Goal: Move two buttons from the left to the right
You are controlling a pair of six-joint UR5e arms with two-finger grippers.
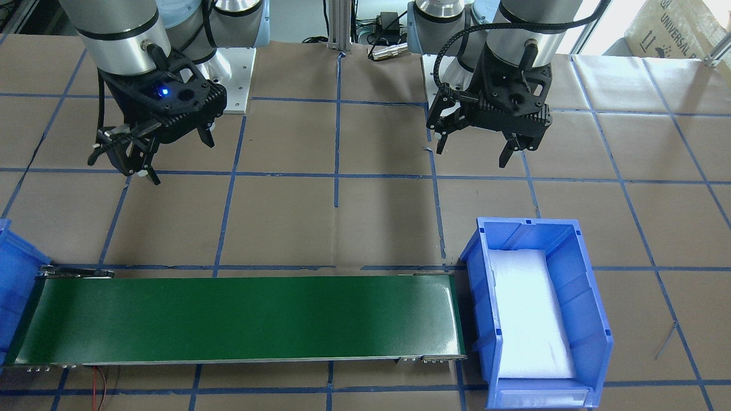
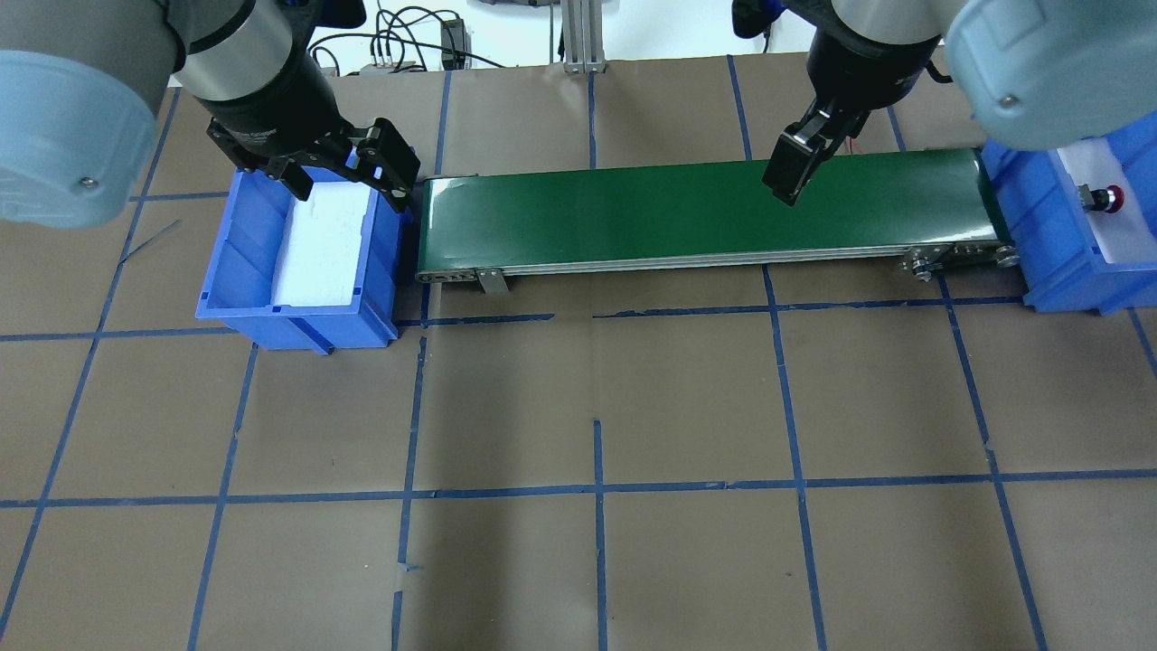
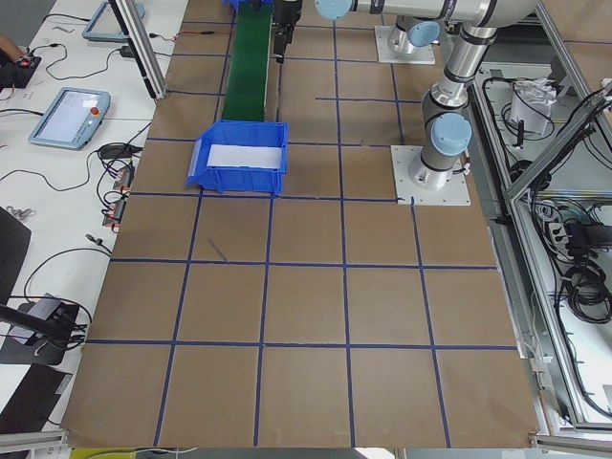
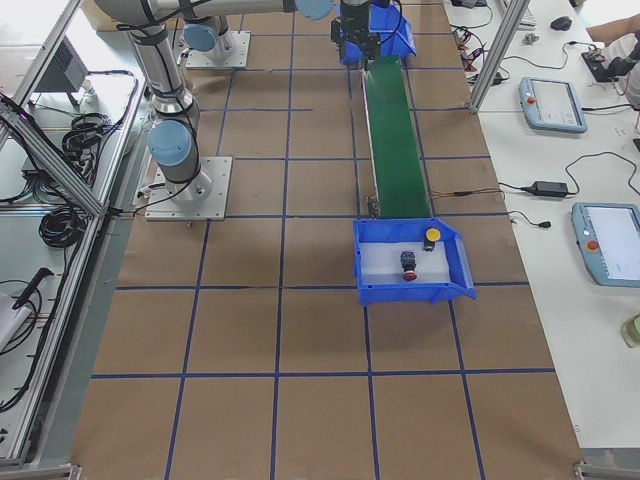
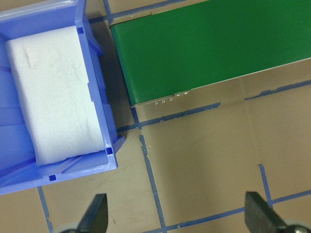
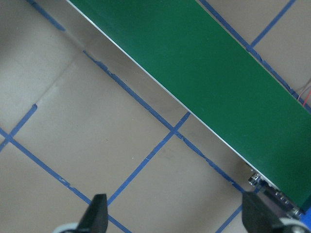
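One red button (image 4: 408,265), one yellow button (image 4: 432,236), sharing one blue bin (image 4: 415,292)

Cardboard box (image 1: 682,25): printed "UNIVERSAL", remainder cut off at frame edge. Nothing else legible.

The left jaws are hanging spread wide over bare worktop (image 5: 204,160), so the way straight down is lying open. Ahead of them the blue bin (image 5: 99,97) is standing with its walls rising round a white foam pad (image 5: 53,92), and it is reachable from above only. Just beside it, also ahead of these jaws, the green belt (image 5: 209,48) is stretching away bare, a narrow gap separating the two. The right jaws, also spread, are hovering over bare paper. The belt's edge is crossing ahead of them, and its roller end (image 6: 255,179) is sitting close by one fingertip. Beyond that end the second bin (image 2: 1039,253) is holding a red button (image 2: 1105,198) and a yellow button (image 4: 432,235), which are taking up part of its floor.
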